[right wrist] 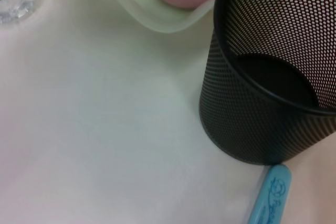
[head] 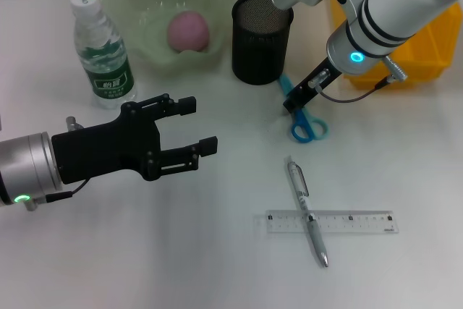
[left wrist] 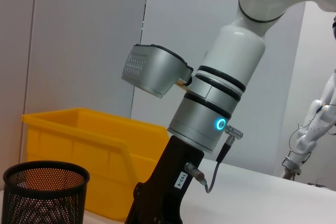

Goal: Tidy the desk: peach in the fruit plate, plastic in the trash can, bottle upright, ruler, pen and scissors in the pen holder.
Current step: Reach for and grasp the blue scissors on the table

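A pink peach (head: 188, 32) lies in the pale green fruit plate (head: 145, 5). To the plate's left a clear bottle (head: 101, 52) with a green label stands upright. The black mesh pen holder (head: 262, 37) is on the plate's right. Blue scissors (head: 309, 129) lie just in front of the holder, and my right gripper (head: 291, 105) is down on their blade end (right wrist: 270, 198). A silver pen (head: 307, 211) lies across a clear ruler (head: 330, 221) nearer the front. My left gripper (head: 199, 125) hovers open and empty over the table's left half. Plastic is in view.
A yellow bin (head: 423, 48) stands at the back right behind the right arm, and also shows in the left wrist view (left wrist: 79, 145) beyond the pen holder (left wrist: 44, 192). White tabletop (head: 181, 251) lies bare at the front left.
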`<move>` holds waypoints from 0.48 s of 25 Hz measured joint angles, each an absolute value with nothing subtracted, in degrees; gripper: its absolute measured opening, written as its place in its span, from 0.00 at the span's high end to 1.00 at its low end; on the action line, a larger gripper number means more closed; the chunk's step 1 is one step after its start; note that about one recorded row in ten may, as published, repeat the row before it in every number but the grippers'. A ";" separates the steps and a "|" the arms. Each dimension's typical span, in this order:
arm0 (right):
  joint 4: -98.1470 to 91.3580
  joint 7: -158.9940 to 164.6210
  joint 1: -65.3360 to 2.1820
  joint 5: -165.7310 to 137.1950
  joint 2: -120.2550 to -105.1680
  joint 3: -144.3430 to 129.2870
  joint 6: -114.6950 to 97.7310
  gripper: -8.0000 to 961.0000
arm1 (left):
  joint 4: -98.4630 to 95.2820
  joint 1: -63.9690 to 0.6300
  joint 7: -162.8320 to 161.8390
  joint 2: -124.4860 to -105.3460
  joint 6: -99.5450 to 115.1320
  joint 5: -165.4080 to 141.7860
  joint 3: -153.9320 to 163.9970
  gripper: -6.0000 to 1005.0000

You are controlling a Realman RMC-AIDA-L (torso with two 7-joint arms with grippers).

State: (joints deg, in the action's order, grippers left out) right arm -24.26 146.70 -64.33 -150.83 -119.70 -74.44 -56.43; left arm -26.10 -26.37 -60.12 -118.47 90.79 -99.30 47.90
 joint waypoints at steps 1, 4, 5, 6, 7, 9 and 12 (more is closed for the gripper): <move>-24.26 146.70 -64.33 -150.83 -119.70 -74.44 -56.43 0.68 | -26.10 -26.37 -60.12 -118.47 90.79 -99.30 47.90 0.27; -24.26 146.70 -64.30 -150.82 -119.70 -74.44 -56.43 0.68 | -26.10 -26.37 -60.12 -118.47 90.83 -99.30 47.90 0.27; -24.26 146.70 -64.28 -150.83 -119.70 -74.44 -56.43 0.68 | -26.10 -26.37 -60.12 -118.47 90.85 -99.30 47.90 0.27; -24.26 146.70 -64.26 -150.83 -119.70 -74.44 -56.45 0.68 | -26.10 -26.37 -60.12 -118.47 90.87 -99.30 47.90 0.27; -24.26 146.70 -64.23 -150.82 -119.70 -74.44 -56.47 0.69 | -26.11 -26.37 -60.12 -118.47 90.89 -99.30 47.90 0.27; -24.24 146.70 -64.18 -150.83 -119.70 -74.44 -56.51 0.69 | -26.14 -26.37 -60.12 -118.47 90.94 -99.29 47.90 0.27; -24.17 146.70 -64.16 -150.82 -119.70 -74.44 -56.52 0.69 | -26.18 -26.37 -60.12 -118.47 91.02 -99.27 47.90 0.27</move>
